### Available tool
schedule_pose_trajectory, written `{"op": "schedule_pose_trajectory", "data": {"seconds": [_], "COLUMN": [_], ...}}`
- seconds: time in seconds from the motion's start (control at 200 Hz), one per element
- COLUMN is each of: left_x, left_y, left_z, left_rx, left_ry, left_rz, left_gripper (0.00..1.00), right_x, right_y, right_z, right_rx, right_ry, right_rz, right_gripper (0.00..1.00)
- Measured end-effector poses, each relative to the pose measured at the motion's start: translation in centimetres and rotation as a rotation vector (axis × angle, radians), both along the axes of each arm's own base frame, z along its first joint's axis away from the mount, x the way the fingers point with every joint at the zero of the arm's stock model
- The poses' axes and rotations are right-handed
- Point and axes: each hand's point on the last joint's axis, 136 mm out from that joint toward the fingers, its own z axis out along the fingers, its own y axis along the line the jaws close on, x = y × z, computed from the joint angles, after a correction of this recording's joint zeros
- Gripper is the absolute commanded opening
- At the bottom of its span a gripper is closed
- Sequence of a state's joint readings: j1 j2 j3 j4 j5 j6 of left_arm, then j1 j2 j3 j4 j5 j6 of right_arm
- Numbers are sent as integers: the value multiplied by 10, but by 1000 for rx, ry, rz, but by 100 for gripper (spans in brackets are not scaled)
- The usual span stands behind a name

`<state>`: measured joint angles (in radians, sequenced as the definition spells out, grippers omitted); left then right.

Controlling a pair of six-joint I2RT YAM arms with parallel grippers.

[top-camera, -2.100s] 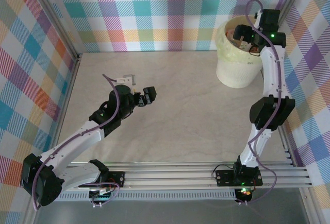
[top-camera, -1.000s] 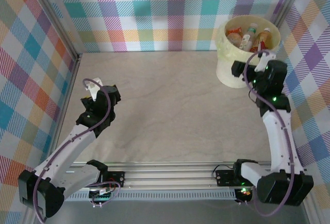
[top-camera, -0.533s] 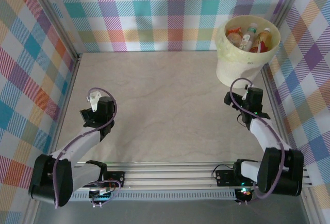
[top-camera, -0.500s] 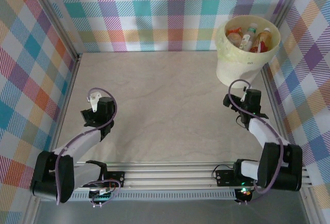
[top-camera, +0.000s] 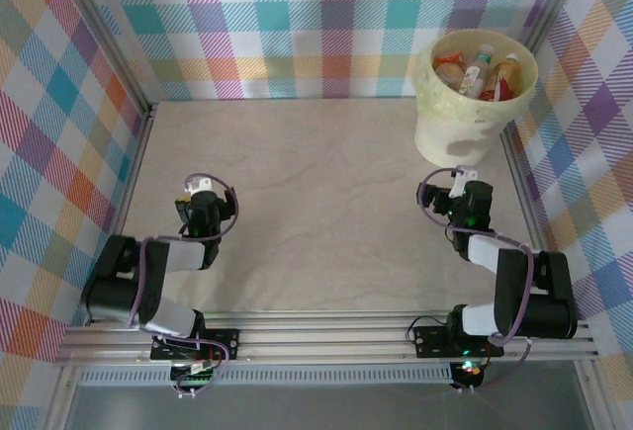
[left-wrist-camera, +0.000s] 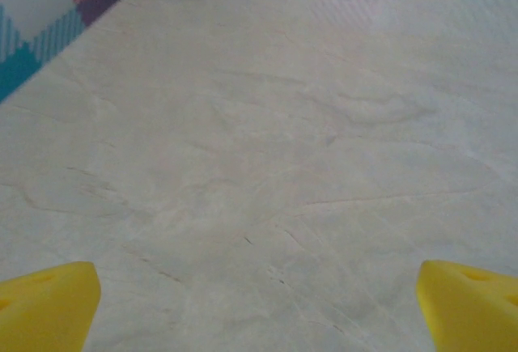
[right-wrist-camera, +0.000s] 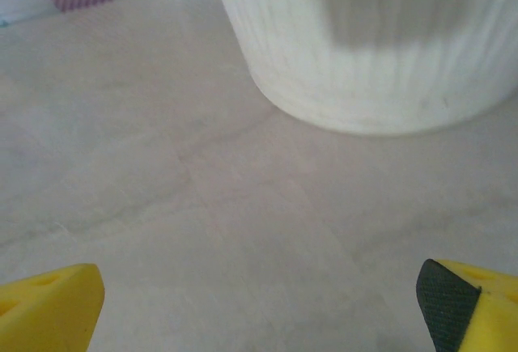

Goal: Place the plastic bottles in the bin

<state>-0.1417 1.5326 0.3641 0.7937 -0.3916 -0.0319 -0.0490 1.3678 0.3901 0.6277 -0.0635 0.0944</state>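
Though both have pulled back, left gripper and right gripper stay wide, empty.

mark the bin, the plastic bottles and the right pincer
bin [top-camera: 447,143], top view, front wall
plastic bottles [top-camera: 475,74], top view, middle of the heap
right pincer [right-wrist-camera: 259,307], right wrist view, midway between fingertips

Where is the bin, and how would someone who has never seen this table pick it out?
Start at the pale marbled table walled by bright plaid panels and go to its far right corner. There stands the bin, a big round cream-yellow bucket with a wide rim, just ahead of the open right claw. It alone is tub-shaped, with several bottles inside.
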Motion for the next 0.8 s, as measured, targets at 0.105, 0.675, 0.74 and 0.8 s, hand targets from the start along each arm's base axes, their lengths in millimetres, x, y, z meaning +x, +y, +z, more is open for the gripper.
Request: {"op": "schedule_pose_trajectory", "data": {"seconds": [0.105, 0.675, 0.74, 0.8], "left_x": [1, 8, 8, 8], "left_y": [-3, -5, -5, -5], "left_z": [-14, -6, -6, -6], "left_rx": [-8, -24, -24, -24], "left_ry": [41, 7, 7, 7], "left_rz": [-30, -45, -45, -45], "left_gripper": [100, 100, 100, 100], "right_x": [0, 17, 17, 17], "right_y": [8, 10, 10, 10], "right_z": [-2, -18, -18, -19], "right_rx": [-30, -77, -82, -83], "right_ry": [-47, -37, -35, -31], "right_rz": [40, 38, 40, 41], "right_gripper": [100, 100, 100, 100]}}
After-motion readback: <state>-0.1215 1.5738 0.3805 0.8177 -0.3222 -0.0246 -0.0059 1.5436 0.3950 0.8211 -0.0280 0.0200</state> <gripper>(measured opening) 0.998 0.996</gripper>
